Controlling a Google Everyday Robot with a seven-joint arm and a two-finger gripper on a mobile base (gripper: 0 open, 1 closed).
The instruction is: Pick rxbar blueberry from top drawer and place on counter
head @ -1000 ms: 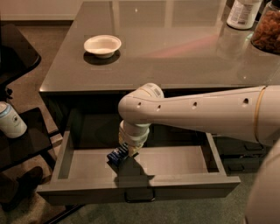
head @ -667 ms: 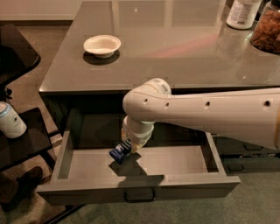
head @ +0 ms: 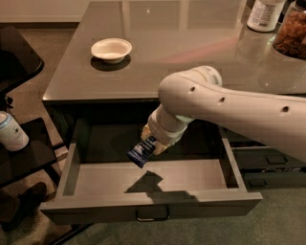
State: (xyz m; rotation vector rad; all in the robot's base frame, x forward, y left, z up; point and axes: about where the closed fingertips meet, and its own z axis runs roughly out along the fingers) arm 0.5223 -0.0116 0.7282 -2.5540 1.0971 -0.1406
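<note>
The top drawer [head: 143,210] stands pulled open below the counter [head: 158,52]; its grey floor is bare and carries the arm's shadow. My gripper [head: 152,142] hangs from the white arm over the drawer's middle and is shut on the rxbar blueberry [head: 142,151]. The dark-blue wrapper sticks out down and to the left, tilted, lifted well above the drawer floor and below the counter's front edge. The fingers are visible below the wrist.
A white bowl [head: 111,49] sits on the counter's left part. A white bottle [head: 262,14] and a jar of snacks [head: 291,34] stand at the back right. A black side shelf [head: 24,158] with a can [head: 11,132] is at left. Narrower drawers [head: 267,162] are at right.
The arm has risen and shifted right, lifting the rxbar blueberry off the drawer floor; the bar now hangs in the air above its shadow.
</note>
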